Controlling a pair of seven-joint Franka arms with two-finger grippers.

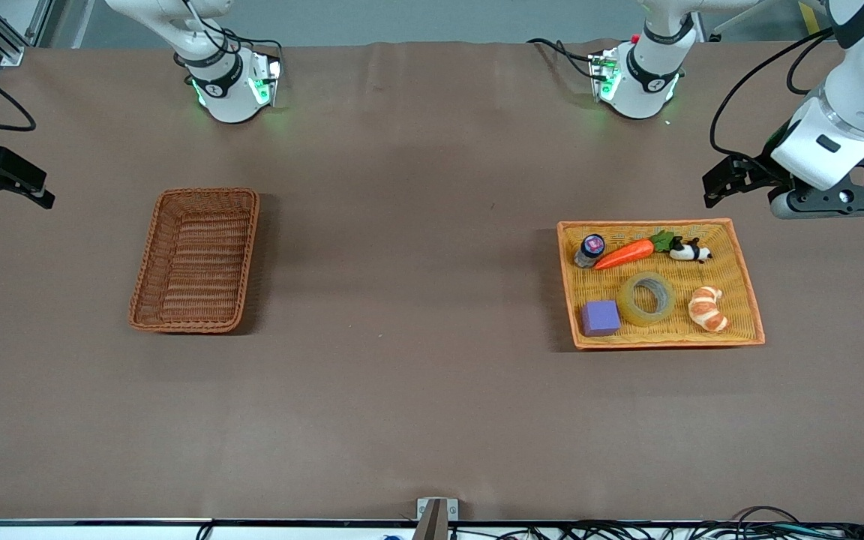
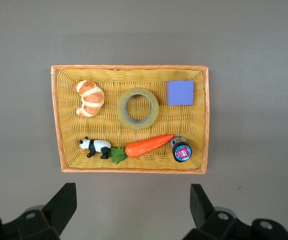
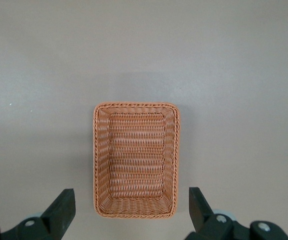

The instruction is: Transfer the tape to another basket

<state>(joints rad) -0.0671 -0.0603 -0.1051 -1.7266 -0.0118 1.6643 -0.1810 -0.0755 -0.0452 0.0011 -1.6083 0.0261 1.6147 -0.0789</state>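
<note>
Both tools (image 2: 128,207) (image 3: 128,207) wide open, empty.

text: none legible | small jar (image 2: 182,150) lid label: printed, too small to read

Left claw (image 1: 718,185) is hanging high in the air at its own end of the bench, fingers (image 2: 61,205) spread wide apart and gripping nothing, the claw pointing straight down. Right claw (image 1: 8,187) is hovering up at the opposite end, its fingers (image 3: 61,207) splayed wide too, carrying nothing. Both arms are waiting.
</note>
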